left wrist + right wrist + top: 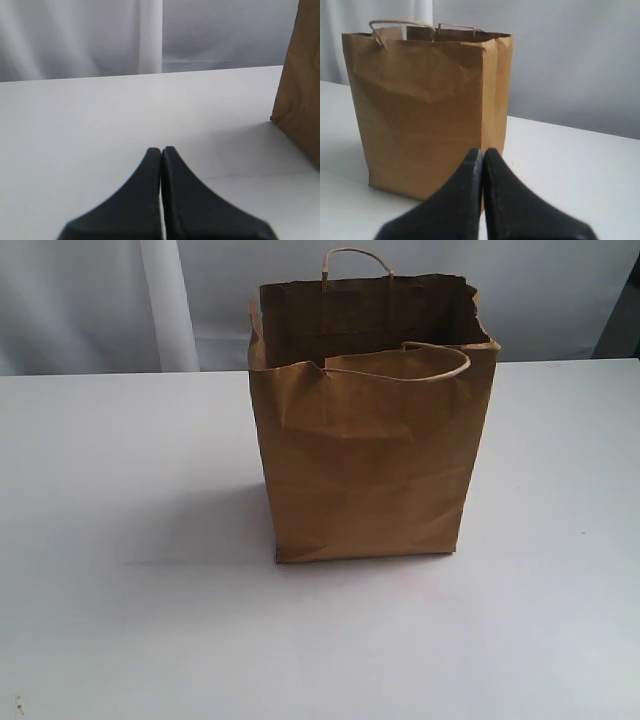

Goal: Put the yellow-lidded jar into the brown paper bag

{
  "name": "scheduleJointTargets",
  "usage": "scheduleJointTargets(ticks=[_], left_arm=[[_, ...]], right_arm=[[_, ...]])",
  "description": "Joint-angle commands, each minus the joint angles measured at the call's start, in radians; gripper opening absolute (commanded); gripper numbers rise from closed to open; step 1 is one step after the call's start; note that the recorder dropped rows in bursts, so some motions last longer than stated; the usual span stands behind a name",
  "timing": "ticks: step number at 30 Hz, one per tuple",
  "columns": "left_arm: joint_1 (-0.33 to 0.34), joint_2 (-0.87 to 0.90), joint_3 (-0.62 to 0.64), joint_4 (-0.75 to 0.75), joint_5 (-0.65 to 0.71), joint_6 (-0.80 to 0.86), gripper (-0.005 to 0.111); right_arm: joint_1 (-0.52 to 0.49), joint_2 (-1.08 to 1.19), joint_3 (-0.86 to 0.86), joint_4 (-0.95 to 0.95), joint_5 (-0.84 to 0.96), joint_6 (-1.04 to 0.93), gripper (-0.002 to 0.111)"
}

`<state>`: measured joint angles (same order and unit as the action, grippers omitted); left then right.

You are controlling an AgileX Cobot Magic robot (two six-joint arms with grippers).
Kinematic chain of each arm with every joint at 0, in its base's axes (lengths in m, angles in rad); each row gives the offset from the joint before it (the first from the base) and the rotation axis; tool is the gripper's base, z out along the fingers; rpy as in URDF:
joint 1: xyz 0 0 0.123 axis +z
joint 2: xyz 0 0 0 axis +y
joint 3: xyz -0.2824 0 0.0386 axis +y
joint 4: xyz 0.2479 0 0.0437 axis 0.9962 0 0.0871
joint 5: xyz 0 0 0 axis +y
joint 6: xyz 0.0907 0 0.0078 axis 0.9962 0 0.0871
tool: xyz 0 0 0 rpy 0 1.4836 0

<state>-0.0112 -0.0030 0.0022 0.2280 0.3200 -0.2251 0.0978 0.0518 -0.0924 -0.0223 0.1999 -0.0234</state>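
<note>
Standing upright on white table (120, 620), creased brown paper bag (365, 480), mouth open

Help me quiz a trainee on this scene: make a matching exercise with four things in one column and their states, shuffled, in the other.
Things:
1. brown paper bag
2. left gripper
3. front handle
4. back handle

States:
a. stands up above the rim
b. shut, holding nothing
c. upright, mouth open
d. lies flat along the rim

Pairs: 1-c, 2-b, 3-d, 4-a
</note>
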Motion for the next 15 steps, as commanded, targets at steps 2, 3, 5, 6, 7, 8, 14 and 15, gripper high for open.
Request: scheduleJointTargets(ticks=[2, 3, 5, 6, 7, 8, 14, 15], left_arm=[[-0.005, 0.003, -0.002, -0.004, -0.009, -0.004, 0.001], [-0.005, 0.003, -0.002, -0.004, -0.009, -0.004, 0.001], [-0.005, 0.003, -0.002, -0.004, -0.009, -0.004, 0.001], [-0.005, 0.003, -0.002, -0.004, -0.009, -0.004, 0.001], [-0.005, 0.003, -0.002, -0.004, -0.009, -0.004, 0.001], [-0.005, 0.003, -0.002, -0.004, -0.009, -0.004, 0.001], [-0.005, 0.003, -0.002, -0.004, -0.009, -0.004, 0.001], [-0.005, 0.003, -0.002, -0.004, -0.009, -0.004, 0.001]], right_arm=[[-0.008, -0.005, 0.025, -0.013, 0.001, -0.006, 0.000], [-0.008, -0.005, 0.025, -0.013, -0.001, -0.006, 0.000], [-0.008, -0.005, 0.025, -0.013, -0.001, -0.006, 0.000], [-0.008, -0.005, 0.025, -0.013, -0.001, -0.006, 0.000], [-0.008, -0.005, 0.025, -0.013, -0.001, -0.006, 0.000], [-0.008, -0.005, 0.025, -0.013, -0.001, -0.006, 0.000], [-0.008, -0.005, 0.025, -0.013, -0.001, -0.006, 0.000], [-0.008, -0.005, 0.025, -0.013, -0.001, -0.006, 0.000]])
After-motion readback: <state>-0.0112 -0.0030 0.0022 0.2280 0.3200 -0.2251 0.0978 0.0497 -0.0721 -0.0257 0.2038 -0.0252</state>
